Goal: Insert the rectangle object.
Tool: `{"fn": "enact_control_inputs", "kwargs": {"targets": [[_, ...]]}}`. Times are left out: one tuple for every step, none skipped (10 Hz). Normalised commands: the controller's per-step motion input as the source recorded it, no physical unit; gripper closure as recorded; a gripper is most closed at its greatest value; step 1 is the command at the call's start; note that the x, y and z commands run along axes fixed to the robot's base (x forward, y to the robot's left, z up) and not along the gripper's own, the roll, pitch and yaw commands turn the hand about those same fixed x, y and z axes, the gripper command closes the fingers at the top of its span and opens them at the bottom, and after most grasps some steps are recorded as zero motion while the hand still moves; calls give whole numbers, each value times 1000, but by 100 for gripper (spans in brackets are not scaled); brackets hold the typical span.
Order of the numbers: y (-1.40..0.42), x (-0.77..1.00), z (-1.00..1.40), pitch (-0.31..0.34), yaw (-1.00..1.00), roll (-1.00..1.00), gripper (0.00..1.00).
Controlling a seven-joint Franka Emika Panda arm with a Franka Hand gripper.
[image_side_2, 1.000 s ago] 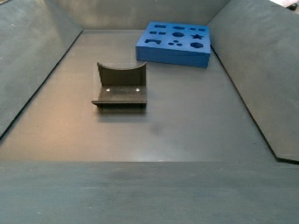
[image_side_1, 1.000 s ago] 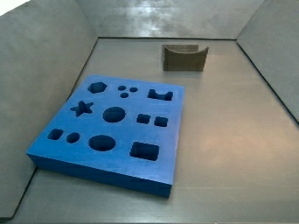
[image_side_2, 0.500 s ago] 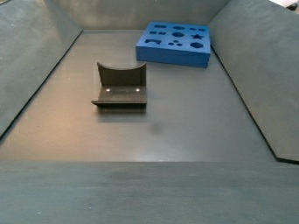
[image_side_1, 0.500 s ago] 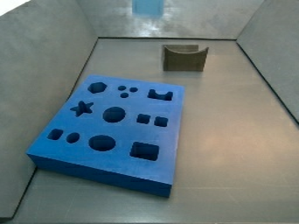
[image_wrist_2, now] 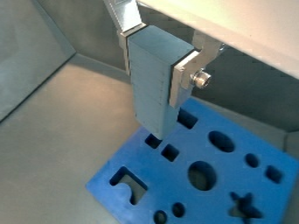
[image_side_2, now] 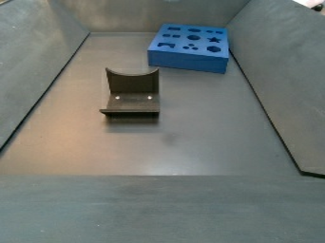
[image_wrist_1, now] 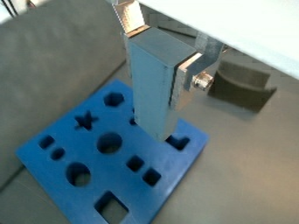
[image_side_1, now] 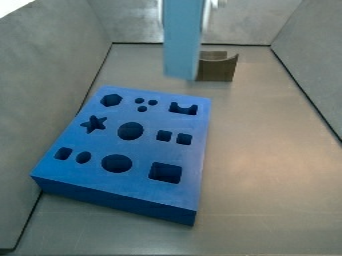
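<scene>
One block (image_wrist_1: 152, 83) was the whole business of this moment: the tall, pale blue-grey rectangle hung upright in the gripper (image_wrist_1: 160, 54), whose silver fingers (image_wrist_1: 187, 77) were clamped on its opposite faces near the top. Both wrist views showed this grip, and the block (image_wrist_2: 149, 79) was held clear above the blue board (image_wrist_2: 216, 188), not touching it. In a side view the block (image_side_1: 183, 35) appeared high over the far part of the floor, in front of the dark U-notched block (image_side_1: 221, 66) by the far edge.

Judging by this, the carrying step was in hand and the insertion had not begun. The next move would call for bringing the block over the large square hole (image_side_1: 164, 172), which lay at the board's near edge towards its right corner, squaring its sides to the hole, then lowering it straight. A small twist or offset could catch the rim.

Underneath lay a smooth, dull grey floor (image_side_2: 165, 142), faintly reflective, fenced by slanted grey walls (image_side_2: 32, 66). A broad pale panel showed at the top of the wrist views.
</scene>
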Motion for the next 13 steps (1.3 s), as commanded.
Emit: {"fn": "enact_control_inputs", "kwargs": {"targets": [[-123,246,-586,0,-20,173,100],[-123,194,-577,-6,-34,129,100],[-226,131,-546,-19,-17,113,100],[-469,0,-460,-57,0,53,100],[-509,0,-437,-77,17,0,100],[-557,0,-417,-123,46,0,100],[-534,0,-440,-154,106,0,100],[-546,0,-460,-154,126,13,100],[-523,-34,-349,-164,157,49,100],[-411,-180,-163,-169,151,84,100],[-309,-237,-26,-140,91,74,100],[-206,-291,0,-124,69,46,100],[0,-194,0,-83,97,19,100]]}}
